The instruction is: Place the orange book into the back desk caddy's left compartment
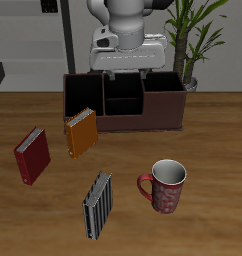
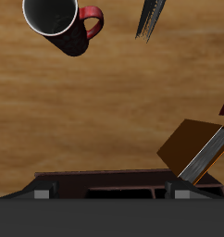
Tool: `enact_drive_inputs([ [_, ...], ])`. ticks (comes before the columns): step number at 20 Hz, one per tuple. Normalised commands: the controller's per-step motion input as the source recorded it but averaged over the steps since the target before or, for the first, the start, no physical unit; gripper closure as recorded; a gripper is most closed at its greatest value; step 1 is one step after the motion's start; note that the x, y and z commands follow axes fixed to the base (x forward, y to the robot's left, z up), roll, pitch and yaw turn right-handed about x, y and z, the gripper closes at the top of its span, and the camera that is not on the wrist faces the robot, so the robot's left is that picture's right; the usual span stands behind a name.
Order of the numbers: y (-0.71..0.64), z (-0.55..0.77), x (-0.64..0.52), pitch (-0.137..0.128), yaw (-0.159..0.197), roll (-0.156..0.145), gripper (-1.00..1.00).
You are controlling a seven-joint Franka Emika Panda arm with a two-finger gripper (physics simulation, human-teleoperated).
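The orange book (image 1: 81, 133) lies on the table just in front of the back desk caddy (image 1: 163, 113), near its left compartment (image 1: 83, 95). The caddy is a long dark maroon box, black inside. My gripper (image 1: 128, 72) hangs above the caddy's middle section, open and empty, well apart from the book. In the wrist view the orange book (image 2: 190, 146) shows its pale page edges beside the caddy's rim (image 2: 105, 176). The gripper (image 2: 112, 194) has its fingertips (image 2: 42, 192) spread wide.
A dark red book (image 1: 33, 155) lies beside the orange one, farther from the caddy. A grey-and-black striped book (image 1: 98, 205) and a red mug (image 1: 165, 186) stand near the table's front edge. A potted plant (image 1: 198, 40) stands behind the caddy.
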Motion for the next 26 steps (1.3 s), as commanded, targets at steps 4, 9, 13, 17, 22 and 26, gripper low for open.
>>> enact_drive_inputs([
  [4, -0.08, -0.05, -0.06, -0.045, 0.054, 0.015, -1.0],
  [9, -0.41, -0.07, 0.05, 0.004, -0.027, -0.011, -1.0],
  [13, -0.68, 0.05, -0.07, -0.067, -0.153, 0.006, -1.0],
  [17, -0.67, -0.04, 0.02, -0.072, -0.176, -0.071, -1.0],
  [22, -0.48, -0.12, 0.09, -0.005, -0.102, -0.083, -1.0],
  [26, -0.38, -0.21, 0.07, -0.015, -0.076, -0.075, -1.0],
])
